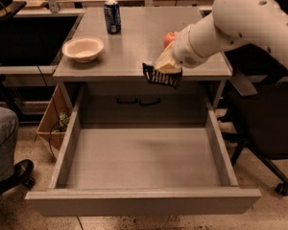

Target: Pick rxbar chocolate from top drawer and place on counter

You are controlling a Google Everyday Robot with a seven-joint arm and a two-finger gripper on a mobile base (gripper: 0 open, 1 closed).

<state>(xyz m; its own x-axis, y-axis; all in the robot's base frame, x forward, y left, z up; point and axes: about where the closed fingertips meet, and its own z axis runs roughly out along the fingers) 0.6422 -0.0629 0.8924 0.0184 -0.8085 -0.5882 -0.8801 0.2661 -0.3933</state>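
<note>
My gripper (164, 70) is shut on the rxbar chocolate (161, 77), a flat black bar hanging from the fingers. It is raised to the level of the counter's front edge, right of centre, above the back of the open top drawer (144, 157). The drawer is pulled fully out and its flat grey bottom shows nothing in it. The grey counter (139, 42) lies just behind the bar. My white arm comes in from the upper right and hides part of the counter's right side.
On the counter stand a blue can (112, 17) at the back, a pale bowl (83, 48) at the left and a red apple (169, 36) partly behind my arm. A cardboard box (55, 121) stands left of the cabinet. An office chair (264, 128) is right; a person's leg (2, 143) is left.
</note>
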